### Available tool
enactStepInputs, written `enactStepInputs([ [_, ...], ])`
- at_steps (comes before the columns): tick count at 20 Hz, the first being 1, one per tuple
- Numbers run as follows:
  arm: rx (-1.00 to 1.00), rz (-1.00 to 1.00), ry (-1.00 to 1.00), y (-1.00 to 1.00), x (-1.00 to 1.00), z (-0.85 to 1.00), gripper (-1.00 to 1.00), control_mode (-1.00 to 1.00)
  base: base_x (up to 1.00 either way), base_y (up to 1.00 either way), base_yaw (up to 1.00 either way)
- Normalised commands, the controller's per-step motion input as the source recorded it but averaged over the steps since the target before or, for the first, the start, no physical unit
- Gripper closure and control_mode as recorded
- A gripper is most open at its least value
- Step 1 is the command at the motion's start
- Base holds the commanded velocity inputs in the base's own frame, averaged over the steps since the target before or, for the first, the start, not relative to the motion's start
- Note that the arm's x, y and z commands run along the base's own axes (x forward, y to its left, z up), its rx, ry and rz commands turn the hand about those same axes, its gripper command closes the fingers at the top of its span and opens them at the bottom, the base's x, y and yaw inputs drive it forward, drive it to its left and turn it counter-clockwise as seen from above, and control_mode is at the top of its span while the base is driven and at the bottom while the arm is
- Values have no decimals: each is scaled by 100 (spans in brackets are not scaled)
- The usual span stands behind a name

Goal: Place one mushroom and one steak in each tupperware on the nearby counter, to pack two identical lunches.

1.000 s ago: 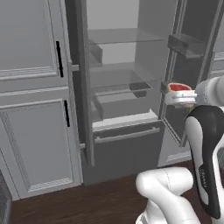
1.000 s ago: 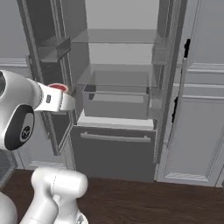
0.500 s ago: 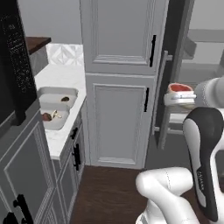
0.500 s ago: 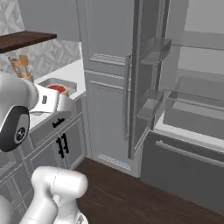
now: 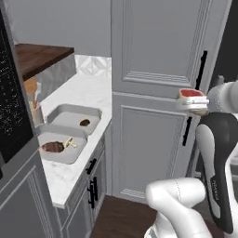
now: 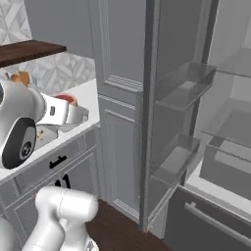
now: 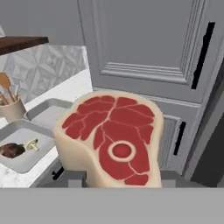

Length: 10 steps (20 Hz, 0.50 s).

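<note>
A raw red steak (image 7: 111, 140) with a pale fat rim stands between my gripper's (image 5: 192, 103) jaws, which are shut on it, in front of a tall grey cabinet door. The same steak (image 6: 66, 99) rides on the gripper (image 6: 73, 115) just off the counter's (image 6: 87, 93) end. Two grey tupperware trays lie on the white counter (image 5: 88, 90) to the left. The near tupperware (image 5: 74, 155) holds a dark brown piece (image 5: 52, 147) and a mushroom (image 5: 69, 142). The far tupperware (image 5: 65, 113) holds one small dark thing (image 5: 84, 122). Both trays (image 7: 22, 164) lie below and left of the steak.
A tan utensil holder (image 7: 11, 108) stands behind the trays under a dark wooden shelf (image 5: 39, 55). A black appliance (image 5: 11, 107) fills the near left. The open fridge with its door shelves (image 6: 184, 90) is at the right. Dark wood floor (image 5: 121, 218) lies below.
The base has turned left, so the views have swung from the open fridge to the counter and trays. The steak stays in the gripper.
</note>
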Motion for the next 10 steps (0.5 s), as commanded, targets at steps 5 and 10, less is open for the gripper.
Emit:
enactStepInputs([
  [5, 0, 0, 0, 0, 0, 0, 100, 100, 74, 86, 34],
  [10, 0, 0, 0, 0, 0, 0, 100, 100, 98, 31, 28],
])
